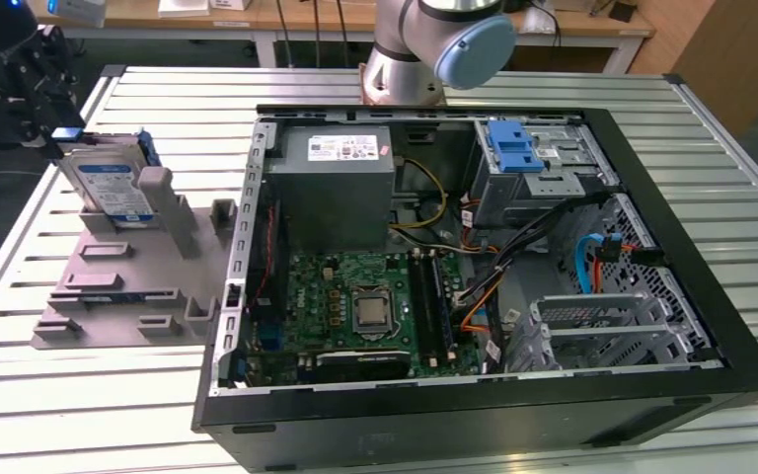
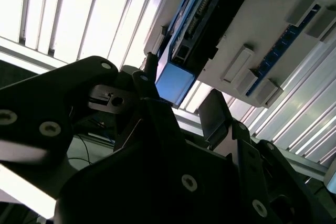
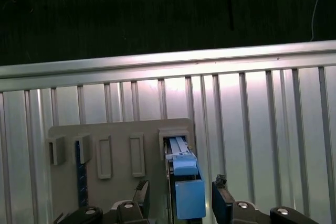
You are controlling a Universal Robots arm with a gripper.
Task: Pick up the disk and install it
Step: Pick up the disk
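On grey stand (image 1: 115, 286), disk (image 1: 107, 183) on edge, white-blue label, txt unreadable, gripper (image 3: 181, 192) fingers (image 3: 221, 199) apart astride it

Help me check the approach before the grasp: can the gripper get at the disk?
Probably yes. The disk stands upright in the grey stand with its edge exposed, and in the first wrist view the open gripper has a finger each side of it.
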